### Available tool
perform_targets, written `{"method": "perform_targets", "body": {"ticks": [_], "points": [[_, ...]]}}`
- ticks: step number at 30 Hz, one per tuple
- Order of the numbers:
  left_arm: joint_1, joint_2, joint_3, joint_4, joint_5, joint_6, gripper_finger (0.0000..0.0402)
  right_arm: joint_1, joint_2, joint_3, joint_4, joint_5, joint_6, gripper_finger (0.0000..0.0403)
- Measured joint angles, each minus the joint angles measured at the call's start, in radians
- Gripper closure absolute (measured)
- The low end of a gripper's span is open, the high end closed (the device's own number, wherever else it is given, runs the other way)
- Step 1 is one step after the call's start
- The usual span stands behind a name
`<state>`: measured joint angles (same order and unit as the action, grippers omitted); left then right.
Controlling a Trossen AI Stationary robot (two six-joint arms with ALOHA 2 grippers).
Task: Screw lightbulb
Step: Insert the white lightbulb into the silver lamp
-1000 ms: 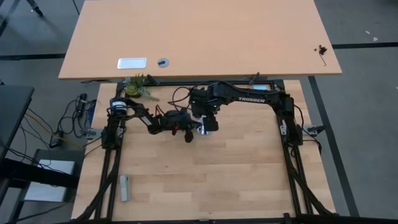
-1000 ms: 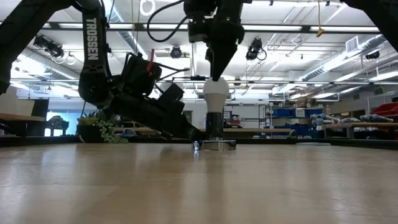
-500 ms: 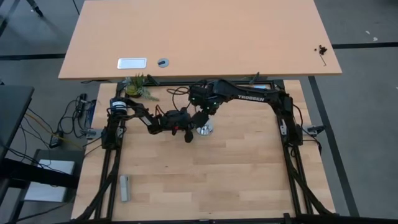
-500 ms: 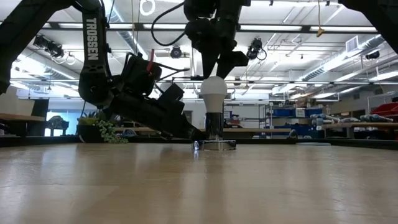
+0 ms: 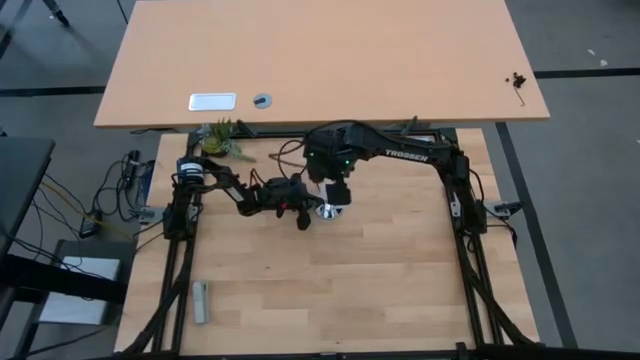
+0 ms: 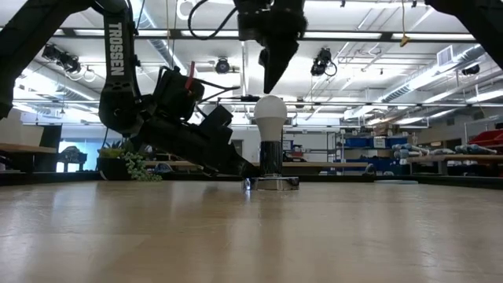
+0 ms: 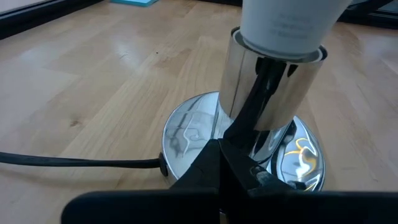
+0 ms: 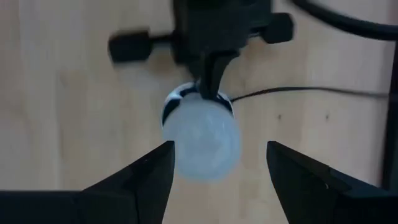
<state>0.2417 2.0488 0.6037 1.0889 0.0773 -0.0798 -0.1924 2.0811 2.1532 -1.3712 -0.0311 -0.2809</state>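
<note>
The frosted-white lightbulb (image 6: 271, 114) stands upright with its base in the shiny silver socket (image 6: 271, 161), which rests on its round base plate at the table's middle (image 5: 325, 212). My right gripper (image 6: 271, 75) hangs open straight above the bulb, fingers pointing down and clear of it. In the right wrist view its fingers (image 8: 149, 171) stand either side of the bulb (image 8: 202, 140) without touching. My left gripper (image 6: 247, 169) is shut, low at the socket's left side. My left gripper has its shut fingertips (image 7: 227, 146) on the socket's round base plate (image 7: 186, 130), at the foot of the chrome cylinder (image 7: 273, 93). The fingers come slanting down from the table's left. The socket stands flat on the table.
A thin black cord (image 7: 74, 162) runs from the socket's base across the wood. A small potted plant (image 5: 220, 140) sits at the far left, a small grey object (image 5: 200, 300) near the front left. A second desk (image 5: 320, 60) lies beyond the far edge.
My right gripper, whose fingers were down at the bulb's top, has turned a little and risen clear of it. The bulb stays upright in the socket, and my left gripper has kept still.
</note>
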Motion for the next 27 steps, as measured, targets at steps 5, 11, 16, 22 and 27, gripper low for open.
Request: {"method": "perform_targets", "body": {"ticks": [5, 11, 16, 22, 27], "points": [[0.0, 0.0, 0.0, 0.0, 0.007, 0.0, 0.0401, 0.026, -0.001, -0.03, 0.009, 0.0, -0.089, 0.0146], [0.0, 0.0, 0.0, 0.0, 0.008, 0.0, 0.0401, 0.041, -0.004, -0.084, 0.04, 0.047, -0.096, 0.0136], [0.0, 0.0, 0.0, 0.0, 0.009, 0.0, 0.0401, 0.041, -0.004, -0.098, 0.066, 0.062, -0.097, 0.0122], [0.0, 0.0, 0.0, 0.0, 0.009, 0.0, 0.0401, 0.039, -0.004, -0.1, 0.063, 0.06, -0.033, 0.0127], [0.0, 0.0, 0.0, 0.0, 0.009, -0.001, 0.0401, 0.029, -0.013, -0.152, 0.094, 0.061, 0.214, 0.0158]]}}
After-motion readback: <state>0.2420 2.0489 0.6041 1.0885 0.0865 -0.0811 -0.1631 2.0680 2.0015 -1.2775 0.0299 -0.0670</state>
